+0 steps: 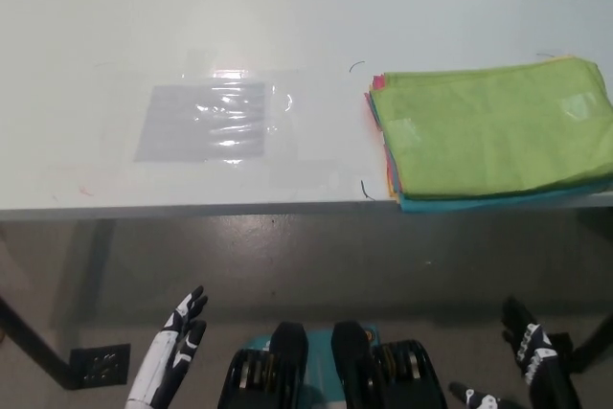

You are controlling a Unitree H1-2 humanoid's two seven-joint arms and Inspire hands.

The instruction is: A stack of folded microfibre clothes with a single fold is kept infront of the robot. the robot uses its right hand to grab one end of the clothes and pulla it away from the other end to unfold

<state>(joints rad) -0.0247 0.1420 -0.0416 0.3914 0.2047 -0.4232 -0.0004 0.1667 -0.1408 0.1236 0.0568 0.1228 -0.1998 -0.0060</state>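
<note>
Cloths: stack of cloths (490, 133), green on top, at the desk's (287, 7) front right edge.
Right hand (529, 352): below the desk's front edge, fingers spread, holding nothing.
Left hand (177, 350): low, fingers apart, empty.

A white table (287, 7) fills the upper frame; a sheet of clear plastic film (206, 122) lies flat on it, left of centre, catching glare; below the table edge, grey floor (316, 256) with a dark table leg (34, 342) at lower left.
</note>
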